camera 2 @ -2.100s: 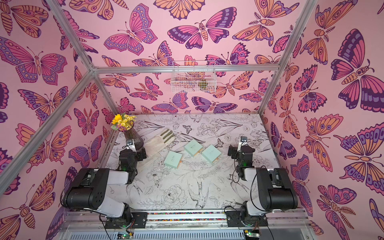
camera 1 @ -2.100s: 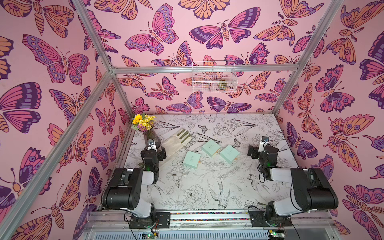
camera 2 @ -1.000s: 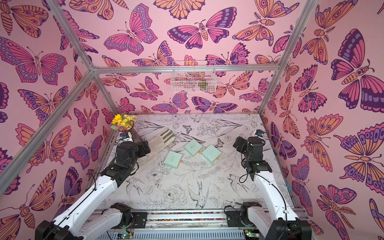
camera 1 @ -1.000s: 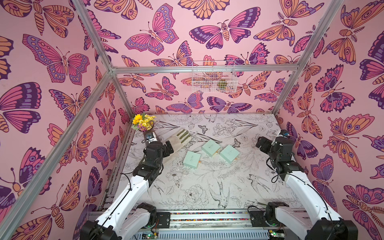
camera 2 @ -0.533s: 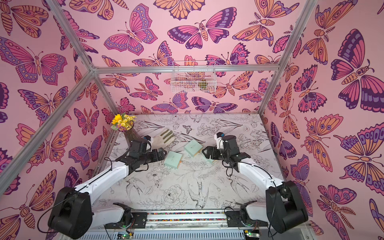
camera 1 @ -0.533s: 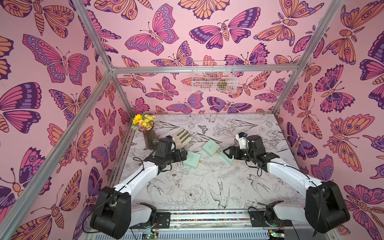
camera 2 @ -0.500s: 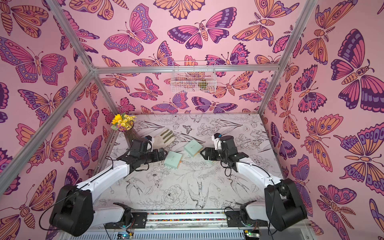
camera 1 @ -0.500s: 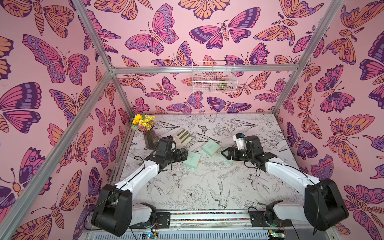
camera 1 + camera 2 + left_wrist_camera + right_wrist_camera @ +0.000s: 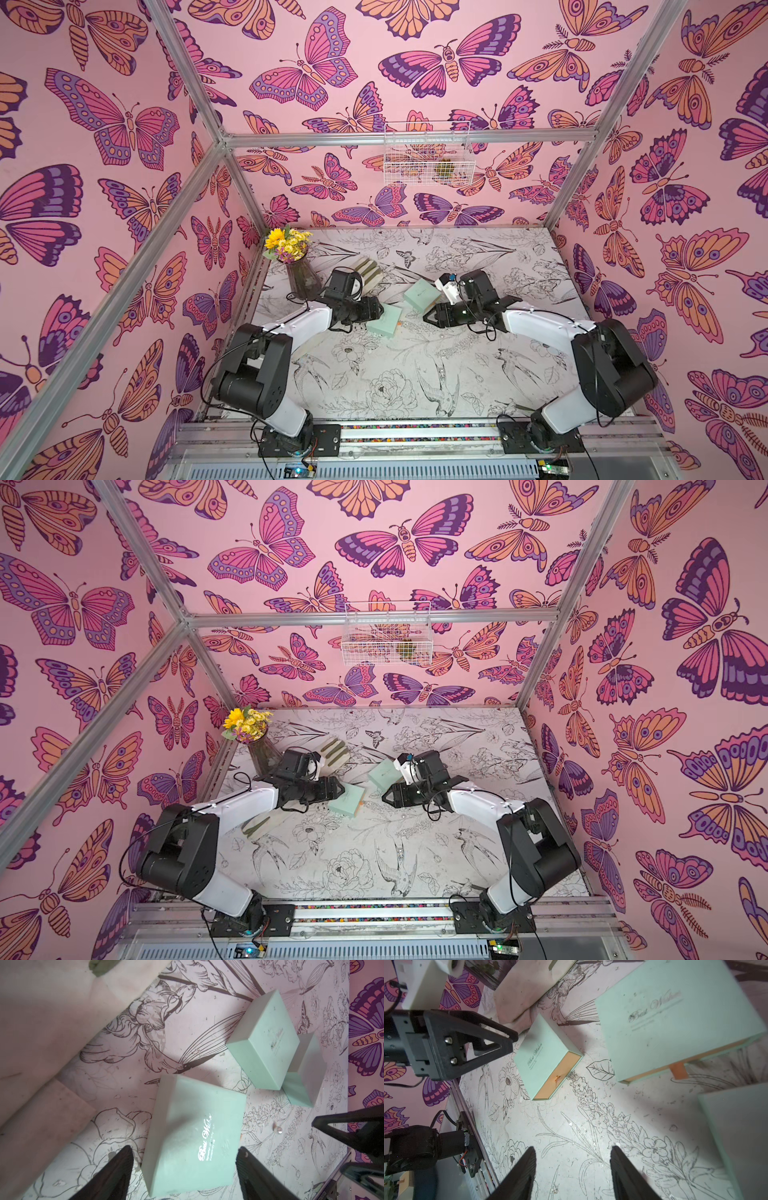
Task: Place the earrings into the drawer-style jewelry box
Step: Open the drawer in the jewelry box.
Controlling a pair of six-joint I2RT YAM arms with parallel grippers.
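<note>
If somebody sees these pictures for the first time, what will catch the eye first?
First comes the pink butterfly wallpaper, which fills all the walls in both top views. Next are the left arm and the right arm, stretched inward over the flower-printed table toward the mint-green boxes near its middle. The yellow flowers in the table's far left corner stand out too.

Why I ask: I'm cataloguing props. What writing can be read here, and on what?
"Best Wishes": top of the leftmost mint jewelry box.
"Best Wishes": top of the middle mint jewelry box.
Smaller print beneath both: too blurred to read.
Rightmost mint jewelry box: no writing shows.
</note>
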